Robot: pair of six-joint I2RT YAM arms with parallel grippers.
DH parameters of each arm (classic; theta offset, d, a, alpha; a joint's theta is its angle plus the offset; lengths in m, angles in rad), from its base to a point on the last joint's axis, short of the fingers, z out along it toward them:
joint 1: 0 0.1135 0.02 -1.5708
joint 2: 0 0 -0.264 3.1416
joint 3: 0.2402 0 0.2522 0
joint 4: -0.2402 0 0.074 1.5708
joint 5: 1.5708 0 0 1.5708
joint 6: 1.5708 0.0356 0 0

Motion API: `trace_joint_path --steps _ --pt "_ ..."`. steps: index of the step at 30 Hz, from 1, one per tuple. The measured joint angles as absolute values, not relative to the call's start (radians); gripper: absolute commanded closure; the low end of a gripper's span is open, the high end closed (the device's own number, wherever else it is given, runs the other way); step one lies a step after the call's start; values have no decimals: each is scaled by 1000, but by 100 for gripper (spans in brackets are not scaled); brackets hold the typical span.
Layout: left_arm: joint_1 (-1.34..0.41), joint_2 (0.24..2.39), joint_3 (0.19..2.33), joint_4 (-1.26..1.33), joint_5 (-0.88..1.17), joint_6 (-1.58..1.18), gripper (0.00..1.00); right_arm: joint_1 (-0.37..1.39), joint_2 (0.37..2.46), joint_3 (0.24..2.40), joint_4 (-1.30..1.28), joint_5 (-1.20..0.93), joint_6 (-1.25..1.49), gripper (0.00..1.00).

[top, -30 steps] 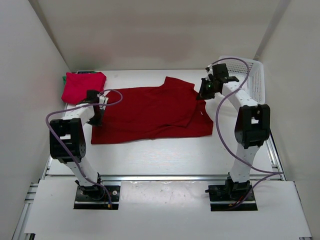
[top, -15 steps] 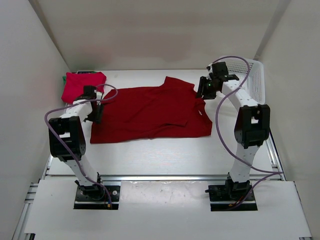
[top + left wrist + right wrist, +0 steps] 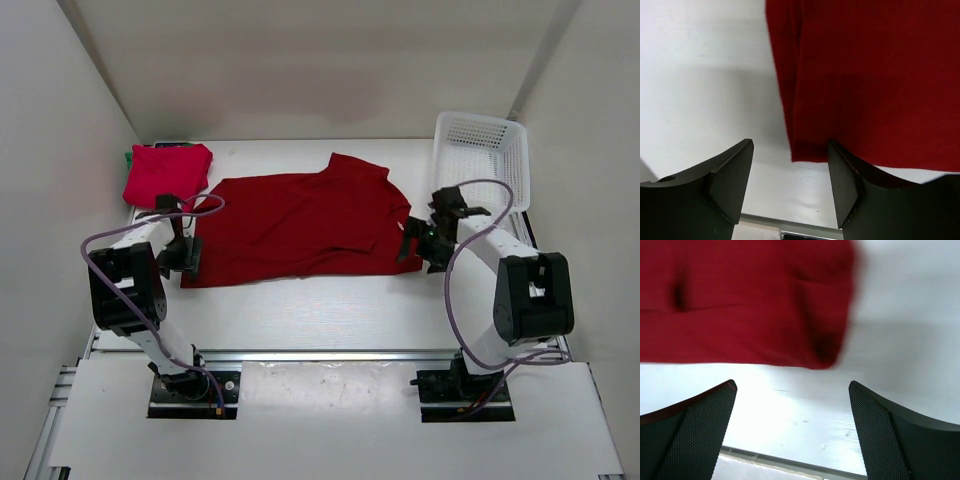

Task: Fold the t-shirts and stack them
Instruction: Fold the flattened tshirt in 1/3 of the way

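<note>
Left wrist view: the left gripper [image 3: 790, 145] stands with its jaws well apart and nothing between them. It is poised over the near left hem corner of the spread red t-shirt [image 3: 865, 75]. Whether the fingers [image 3: 730, 175] touch the cloth cannot be told.

Right wrist view: the right gripper [image 3: 792, 385] is likewise wide open and holds nothing. The near right corner of the same shirt [image 3: 740, 300] lies just ahead of its fingers [image 3: 695, 430]. That picture is somewhat blurred.

Top external view: the left gripper [image 3: 185, 255] sits at the shirt's near left corner and the right gripper [image 3: 418, 245] at its near right corner. The spread red t-shirt [image 3: 300, 225] lies mostly flat across the middle of the table [image 3: 320, 300], with a sleeve angled up at the far edge.

A folded red t-shirt [image 3: 165, 172] rests at the far left corner. A sliver of the green t-shirt [image 3: 130, 157] shows beneath its left edge. The white mesh basket [image 3: 478, 116] stands at the far right, apart from the shirts.
</note>
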State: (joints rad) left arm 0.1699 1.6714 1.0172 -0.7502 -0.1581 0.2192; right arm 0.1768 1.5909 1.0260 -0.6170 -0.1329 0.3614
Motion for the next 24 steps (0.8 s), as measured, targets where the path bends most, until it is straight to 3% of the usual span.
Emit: trace_joint_path --steps 4,10,12,13,14,15,16,17,24 --pt "180 1712 1040 -756 -89 194 28 65 1533 881 -536 -160 422 7" --pt "184 1771 1088 -768 8 154 39 59 1546 853 -427 -218 445 11" --pt "184 1788 1105 -780 27 143 49 69 1578 856 -395 -236 451 20" --pt "183 1793 1110 -782 31 139 56 72 1589 861 -386 -244 458 31" --pt "182 1797 1116 -785 37 137 68 74 1599 866 -376 -247 461 53" --pt "182 1802 1122 -786 44 132 75 75 1614 869 -362 -252 463 68" --pt "181 1810 1131 -792 53 130 90 74 1631 869 -350 -257 466 92" --pt "182 1817 1140 -799 63 127 99 71 1647 869 -346 -262 474 100" --pt "196 1815 1146 -813 79 157 100 27 1597 831 -388 -268 511 100"
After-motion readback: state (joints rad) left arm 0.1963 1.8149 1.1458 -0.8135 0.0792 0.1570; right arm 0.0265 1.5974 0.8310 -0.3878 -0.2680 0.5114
